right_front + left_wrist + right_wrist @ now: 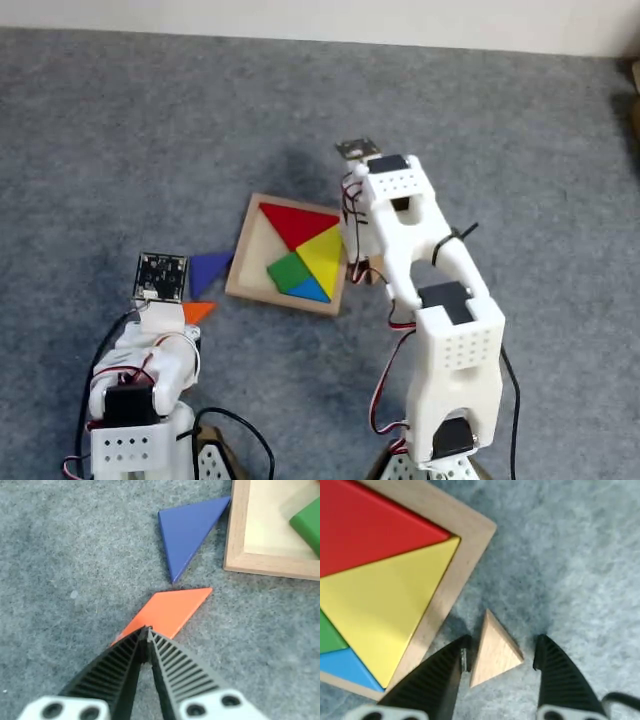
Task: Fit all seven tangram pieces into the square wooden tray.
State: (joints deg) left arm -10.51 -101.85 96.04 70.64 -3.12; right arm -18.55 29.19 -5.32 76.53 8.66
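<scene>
The square wooden tray (247,243) lies mid-table holding a red triangle (297,223), a yellow triangle (325,257), a green piece (287,270) and a light blue piece (311,290). A dark blue triangle (189,527) lies just outside the tray's left rim (235,530), and an orange parallelogram (170,611) lies nearer the left arm. My left gripper (146,635) is shut with its tips over the orange piece's near corner. My right gripper (502,647) is open astride a plain wooden triangle (493,651) on the carpet beside the tray's right rim (465,555).
Grey carpet covers the table. The right arm (430,290) stretches over the area right of the tray. The left arm's base (135,400) sits at the front left. Part of the tray floor (255,250) on its left side is bare.
</scene>
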